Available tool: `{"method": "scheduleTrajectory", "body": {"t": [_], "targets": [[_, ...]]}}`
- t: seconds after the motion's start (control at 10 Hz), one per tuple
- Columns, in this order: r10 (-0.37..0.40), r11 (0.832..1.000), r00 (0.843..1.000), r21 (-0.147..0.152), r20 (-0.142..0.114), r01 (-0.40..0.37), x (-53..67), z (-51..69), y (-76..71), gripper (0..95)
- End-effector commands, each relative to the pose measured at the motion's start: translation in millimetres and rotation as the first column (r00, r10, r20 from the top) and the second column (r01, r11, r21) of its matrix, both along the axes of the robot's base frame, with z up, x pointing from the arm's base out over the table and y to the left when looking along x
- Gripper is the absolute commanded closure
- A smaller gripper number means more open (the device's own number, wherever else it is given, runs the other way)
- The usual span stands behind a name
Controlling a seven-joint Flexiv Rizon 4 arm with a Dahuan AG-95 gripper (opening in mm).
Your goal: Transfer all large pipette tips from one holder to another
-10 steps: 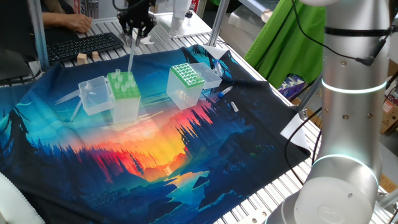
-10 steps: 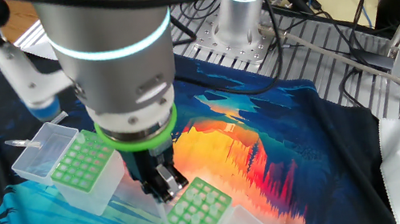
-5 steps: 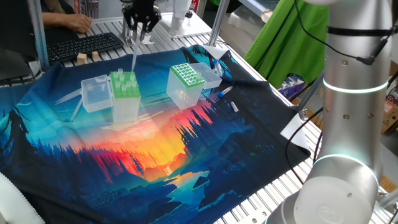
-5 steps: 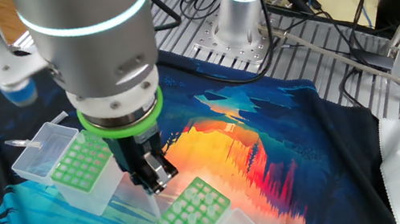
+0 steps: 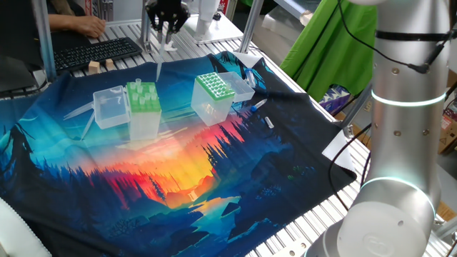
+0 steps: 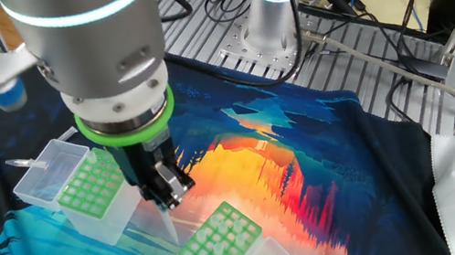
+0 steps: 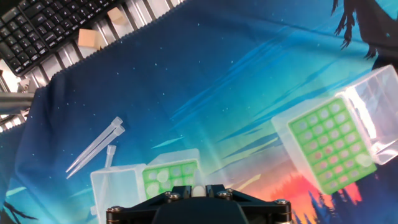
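My gripper (image 5: 166,21) hangs high over the back of the cloth, shut on a large pipette tip (image 5: 159,63) that points straight down. Its lower end is in the air above and just right of the plain light-green holder (image 5: 143,100), which has several tips standing in it. The dotted-grid holder (image 5: 214,86) stands further right. In the other fixed view the gripper (image 6: 167,191) is between the dotted holder (image 6: 94,187) and the plain holder (image 6: 220,240). In the hand view the tip's top shows between the jaws of the gripper (image 7: 197,191), above the plain holder (image 7: 169,176); the dotted holder (image 7: 329,146) lies to the right.
Each holder has its clear lid lying open beside it (image 5: 108,107) (image 5: 240,87). Loose tips (image 7: 93,148) lie on the cloth left of the plain holder's lid. A keyboard (image 5: 93,50) and wooden blocks (image 5: 100,66) sit behind the cloth. Small items (image 5: 263,114) lie near the dotted holder.
The gripper has risen with the tip and drifted slightly toward the dotted holder. The tip's lower end has come up and away from the plain holder's top.
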State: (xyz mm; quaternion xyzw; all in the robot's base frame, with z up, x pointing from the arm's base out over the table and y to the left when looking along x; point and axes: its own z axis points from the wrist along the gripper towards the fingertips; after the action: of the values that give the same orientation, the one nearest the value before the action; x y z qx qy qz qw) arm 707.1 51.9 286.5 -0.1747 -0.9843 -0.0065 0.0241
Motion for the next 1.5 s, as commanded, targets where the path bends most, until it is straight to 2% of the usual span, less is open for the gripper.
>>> {"method": "scheduleTrajectory", "body": {"t": [0.1,0.2,0.5,0.6,0.8,1.0,1.1,1.4,1.5], "targets": [[0.066,0.996,0.998,-0.060,-0.003,-0.066,-3.8,5.3,-8.8,95.0],[0.088,0.995,0.996,-0.052,-0.003,-0.088,-5.3,6.8,-15.6,95.0],[0.145,0.989,0.989,-0.029,0.001,-0.145,-9.6,8.5,-49.8,95.0],[0.160,0.987,0.987,-0.014,0.007,-0.160,-13.5,5.8,-66.1,95.0],[0.176,0.984,0.984,-0.002,0.010,-0.176,-18.1,5.3,-78.8,95.0],[0.200,0.980,0.979,0.012,0.024,-0.201,-27.5,5.3,-94.7,95.0],[0.206,0.978,0.978,0.012,0.033,-0.207,-30.2,4.7,-99.3,95.0],[0.219,0.975,0.974,0.008,0.053,-0.220,-27.6,0.9,-102.4,95.0],[0.209,0.977,0.977,0.017,0.049,-0.210,-27.6,0.9,-102.4,95.0]]}}
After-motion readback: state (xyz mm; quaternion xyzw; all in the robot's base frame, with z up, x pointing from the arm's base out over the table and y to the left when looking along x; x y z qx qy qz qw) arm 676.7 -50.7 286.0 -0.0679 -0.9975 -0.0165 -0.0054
